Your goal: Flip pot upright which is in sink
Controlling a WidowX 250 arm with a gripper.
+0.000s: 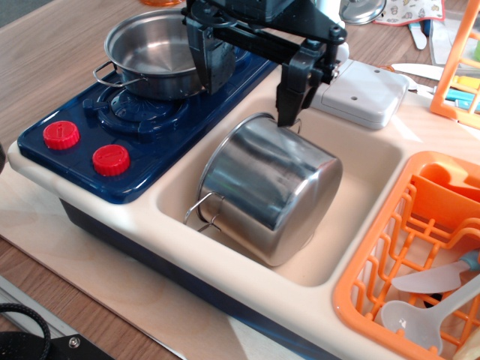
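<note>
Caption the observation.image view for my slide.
Gripper meets the rim of the tilted steel pot in the cream sink, beside the orange dish rack.

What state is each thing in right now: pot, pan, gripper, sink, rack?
pot: tilted in the sink, leaning on its side, not upright
sink: holds only the pot
gripper: at the pot's upper rim; the fingers are open, not closed on it
pan: upright on the stove burner, empty
dish rack: holds white utensils
red knobs: position unreadable
</note>
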